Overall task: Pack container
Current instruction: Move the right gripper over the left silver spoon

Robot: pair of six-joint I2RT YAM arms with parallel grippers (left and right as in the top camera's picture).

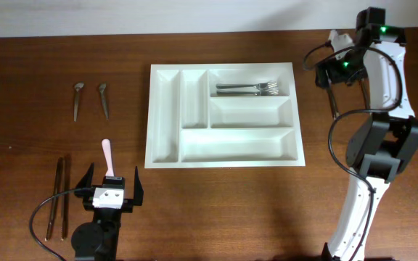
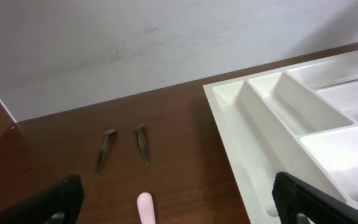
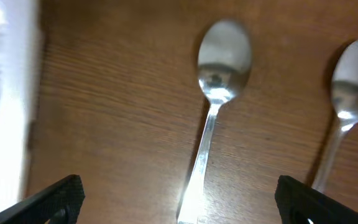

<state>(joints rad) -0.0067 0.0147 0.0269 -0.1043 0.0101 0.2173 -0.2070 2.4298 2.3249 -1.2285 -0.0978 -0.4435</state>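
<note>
The container (image 1: pixel 224 163), a white tray with several compartments, lies mid-table; its back-left corner (image 2: pixel 229 118) shows in the left wrist view. Forks (image 1: pixel 249 88) lie in its top-right compartment. My left gripper (image 1: pixel 112 178) stands open left of the tray's front, and a pink handle (image 1: pixel 107 154) runs out from between its fingers (image 2: pixel 316 200). In the left wrist view the pink handle (image 2: pixel 145 208) lies on the wood, untouched. My right gripper (image 1: pixel 334 76) hovers open beside the tray's right rim (image 3: pixel 5 93), above a steel spoon (image 3: pixel 219 68) with a second spoon (image 3: pixel 352 84) alongside.
Two small dark spoons (image 1: pixel 78 100) (image 1: pixel 104 100) lie at the far left, also seen as dark spoons (image 2: pixel 106 148) in the left wrist view. Two thin dark sticks (image 1: pixel 58 199) lie left of my left arm. A white wall (image 2: pixel 166 43) backs the table.
</note>
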